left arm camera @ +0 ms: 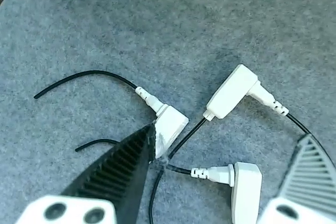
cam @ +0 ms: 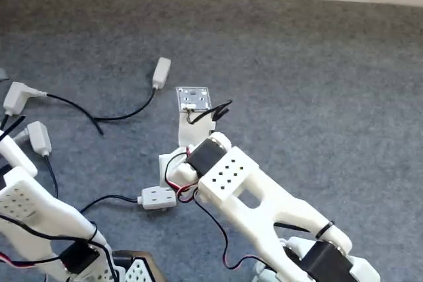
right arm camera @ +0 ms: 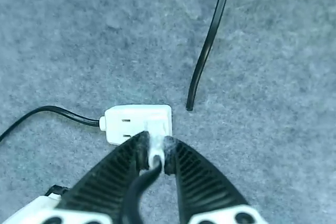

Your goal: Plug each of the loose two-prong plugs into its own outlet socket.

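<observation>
held plug (right arm camera: 156,152): clamped tight between the jaws of the right gripper (right arm camera: 156,141), with its black cord trailing back under them. It looks to be pinched by the body so the prong end is left pointing forward.

outlet socket (right arm camera: 137,123): found below the right jaw tips. Slots can be seen on its upper face. The prongs are hidden by the fingers, so it can't be told if they're seated. Probably at or near the push-in step, judged from how it's lined up.

socket cord (right arm camera: 50,111): run out sideways, away from the jaws, so the approach is kept clear.

loose black cable (right arm camera: 207,51): laid ahead of the right jaws, beyond the socket and apart from it.

left gripper (left arm camera: 229,135): jaws spread wide, nothing clamped. Likely opened that far so a plug body can be straddled.

angled plug (left arm camera: 170,123): lying on the table well below one left fingertip (left arm camera: 149,135), not gripped.

second plug (left arm camera: 231,92): lying just ahead of the gap between the left jaws.

third plug (left arm camera: 247,184): lying on the table well below the open jaws, nearer the far finger, not held.

what's left: the held plug; the other three are already in their sockets, so most of the job is judged done.
</observation>
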{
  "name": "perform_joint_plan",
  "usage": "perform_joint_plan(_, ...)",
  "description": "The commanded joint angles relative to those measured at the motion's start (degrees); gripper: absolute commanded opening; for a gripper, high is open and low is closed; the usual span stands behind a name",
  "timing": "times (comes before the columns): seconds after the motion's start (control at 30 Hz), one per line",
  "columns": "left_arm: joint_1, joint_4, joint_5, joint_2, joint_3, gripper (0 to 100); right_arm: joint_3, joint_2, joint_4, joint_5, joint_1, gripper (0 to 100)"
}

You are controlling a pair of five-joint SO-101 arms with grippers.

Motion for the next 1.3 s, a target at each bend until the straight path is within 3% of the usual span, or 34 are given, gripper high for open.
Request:
perform_joint_plan(0.0, -0.7, 0.2, 0.4, -0.6, -2.3, 39, -0.5, -0.2, -0.9, 0.6, 0.6, 0.5)
perform_joint_plan(0.83, -1.4, 0.2, 0.4, -0.5, -2.2, 39, 2.7, -0.2, -2.6, 0.6, -4.5, 0.5)
perform_joint_plan(1.27, -2.7, 0.2, 0.4, -0.7, -2.3, 39, 3.3, 2.8, -4.5, 0.7, -3.4, 0.5)
